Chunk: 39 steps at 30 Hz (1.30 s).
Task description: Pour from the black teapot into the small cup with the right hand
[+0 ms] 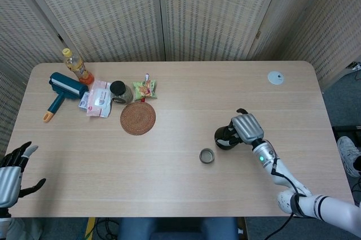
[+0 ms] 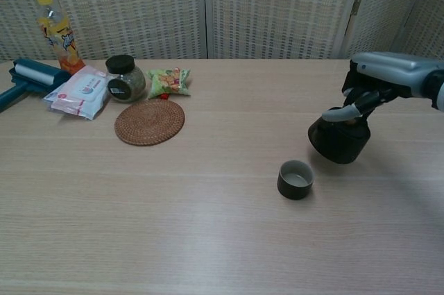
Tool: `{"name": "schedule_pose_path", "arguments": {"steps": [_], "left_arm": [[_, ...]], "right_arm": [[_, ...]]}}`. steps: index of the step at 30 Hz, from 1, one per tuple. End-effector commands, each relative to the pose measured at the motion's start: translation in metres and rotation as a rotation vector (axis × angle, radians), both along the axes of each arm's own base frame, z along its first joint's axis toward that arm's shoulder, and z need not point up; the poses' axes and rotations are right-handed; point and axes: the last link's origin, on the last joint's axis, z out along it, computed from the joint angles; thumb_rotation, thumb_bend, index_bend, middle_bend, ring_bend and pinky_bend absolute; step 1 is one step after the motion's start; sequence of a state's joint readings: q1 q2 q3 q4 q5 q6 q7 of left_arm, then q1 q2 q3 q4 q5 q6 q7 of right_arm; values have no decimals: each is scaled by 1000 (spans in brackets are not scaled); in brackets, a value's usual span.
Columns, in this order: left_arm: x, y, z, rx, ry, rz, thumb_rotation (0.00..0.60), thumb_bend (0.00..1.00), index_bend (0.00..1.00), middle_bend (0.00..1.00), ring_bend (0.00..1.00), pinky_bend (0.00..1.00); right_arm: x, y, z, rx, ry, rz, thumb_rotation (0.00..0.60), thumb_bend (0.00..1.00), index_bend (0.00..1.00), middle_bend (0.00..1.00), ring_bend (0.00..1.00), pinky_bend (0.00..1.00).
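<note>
From the head view we see the right hand clamped on the black teapot, which sits to the right of the small cup and slightly farther back, the two apart. The left hand hangs off the near left corner of the bench with its fingers spread and nothing in them. We can read no writing from up here: the orange bottle, the white wipes pack, the dark-lidded jar and the green snack packet all carry labels too small to make out. They cluster at the far left with the teal lint roller and the woven coaster, well apart from the cup. A small grey disc lies near the far right edge. Wide bare wood runs across the middle and the near side. From the chest view we see the right hand gripping the black teapot from above, the pot lifted off the bench and tilted toward the left, just right of and beyond the small cup. The orange bottle has a yellow cap and printed label, the white wipes pack shows pink and blue print, and the jar and snack packet bear labels, but we cannot read any words. The woven coaster lies left of centre, with open bench all around the cup.
</note>
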<state>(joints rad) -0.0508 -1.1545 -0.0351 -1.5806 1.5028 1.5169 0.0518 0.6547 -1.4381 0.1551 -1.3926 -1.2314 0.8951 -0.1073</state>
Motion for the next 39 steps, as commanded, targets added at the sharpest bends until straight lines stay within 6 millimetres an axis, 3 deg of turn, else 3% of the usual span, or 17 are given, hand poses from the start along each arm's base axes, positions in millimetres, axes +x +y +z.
{"name": "schedule_pose_path", "arguments": {"steps": [1,5,11,16,39], "left_arm": [[0,0,0,-1,0,-2,600,188,157,86,139,171],[1,1,-1,-2,2,-5,600,189,157,86,139,171],[1,1,0,2,2,-9,600,188,157,86,139,171],[1,1,1,9,3,-13,600,189,157,86,139,171],[2,-1,3,22,-3,-13,600,189,157,86,139,171]], "right_arm": [[4,0,5,-7,-11,10,239,0,1000,955,907,195],[8,-1,11,-16,-19,18,237,26,1000,963,909,195],[14,-1,16,-32,9,56,235,446,1000,968,912,214],[23,-1,20,-43,35,95,234,599,1000,968,912,220],[59,2,2,-3,210,285,244,584,1000,959,912,224]]}}
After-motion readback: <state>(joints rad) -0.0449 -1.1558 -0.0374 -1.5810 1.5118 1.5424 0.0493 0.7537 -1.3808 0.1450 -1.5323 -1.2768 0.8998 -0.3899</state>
